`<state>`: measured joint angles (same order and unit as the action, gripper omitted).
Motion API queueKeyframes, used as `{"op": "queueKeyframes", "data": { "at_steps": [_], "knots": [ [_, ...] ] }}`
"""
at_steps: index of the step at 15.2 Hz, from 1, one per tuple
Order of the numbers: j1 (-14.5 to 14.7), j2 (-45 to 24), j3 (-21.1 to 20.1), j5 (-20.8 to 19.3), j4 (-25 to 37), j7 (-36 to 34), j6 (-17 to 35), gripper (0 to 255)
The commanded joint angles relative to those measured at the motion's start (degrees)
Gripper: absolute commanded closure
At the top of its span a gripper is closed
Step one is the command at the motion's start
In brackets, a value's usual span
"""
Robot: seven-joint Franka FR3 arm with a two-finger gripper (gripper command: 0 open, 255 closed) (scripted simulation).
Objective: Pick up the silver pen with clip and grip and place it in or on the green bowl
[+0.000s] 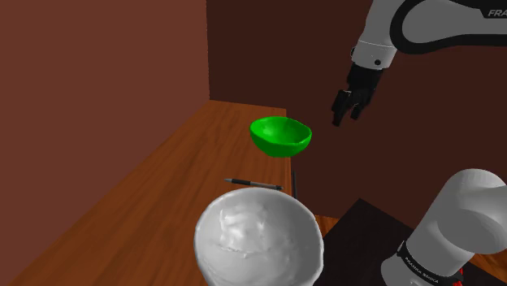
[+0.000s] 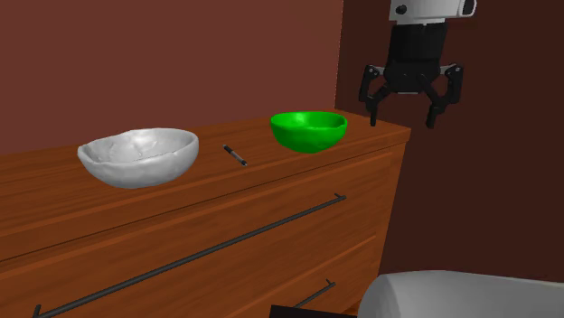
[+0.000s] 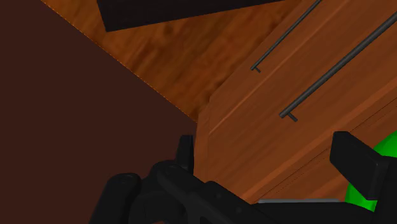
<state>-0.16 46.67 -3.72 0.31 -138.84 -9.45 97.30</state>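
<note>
My tool [image 2: 402, 118] is hovering, spread and empty, beside the green bowl [image 2: 309, 131]. The pen [image 2: 236, 155] is lying on the dresser [image 2: 208, 194] between that and a white bowl [image 2: 137, 155].

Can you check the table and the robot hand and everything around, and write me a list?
Surface: wooden dresser top, flat.
Job's things: thin grey pen lying between the two bowls; green bowl upright, nothing in it.
Clutter: white bowl.
Grippers: gripper open, holding nothing, in the air past the dresser's end, beside the green bowl.
Cables: nothing seen.
Surroundings: brown walls; drawer fronts below.
</note>
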Motion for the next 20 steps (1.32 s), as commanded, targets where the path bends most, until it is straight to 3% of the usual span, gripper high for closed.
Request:
{"op": "queueKeyframes", "data": {
  "at_steps": [1, 20],
  "knots": [
    [0.00, 0.00, 0.00, 0.00, 0.00, 0.00, 0.00, 0],
    [14.80, -25.99, -12.09, 7.95, 15.84, 9.22, 6.66, 0]
  ]
}}
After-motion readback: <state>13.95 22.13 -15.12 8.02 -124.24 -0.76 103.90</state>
